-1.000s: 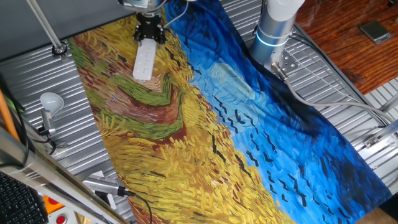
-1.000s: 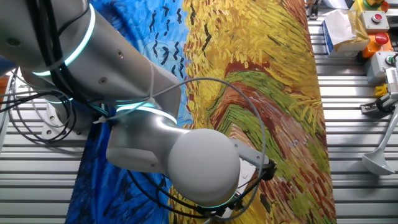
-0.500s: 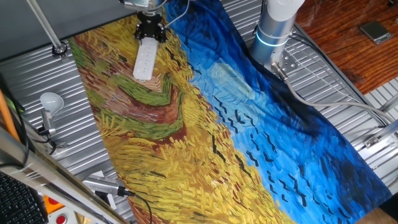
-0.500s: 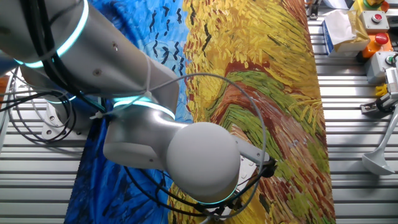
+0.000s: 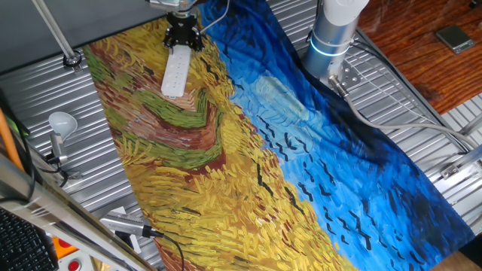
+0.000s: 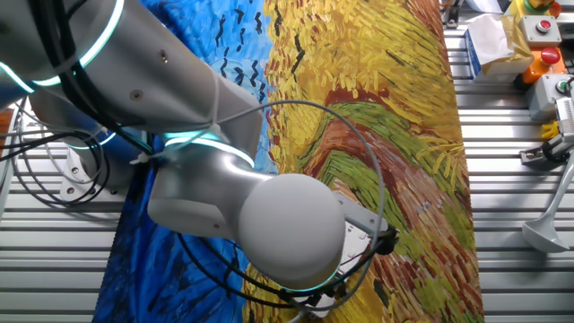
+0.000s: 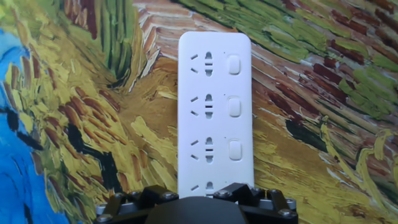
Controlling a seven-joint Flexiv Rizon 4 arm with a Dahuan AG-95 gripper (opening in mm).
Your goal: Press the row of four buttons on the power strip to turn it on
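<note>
A painted yellow-and-blue wheatfield cloth (image 5: pixel 248 143) covers the ribbed metal desk (image 5: pixel 120 162); the white plastic power strip (image 5: pixel 175 73) lies on it beneath the black jaws (image 5: pixel 182 41), whose state cannot be told.

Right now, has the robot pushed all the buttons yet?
I can't tell that any are pushed. The hand view shows three buttons in a row down the power strip; the fourth is hidden under the gripper, which sits at the strip's near end. No view shows its jaws on a button. No light shows the strip is on, so the pressing looks mostly ahead.
</note>
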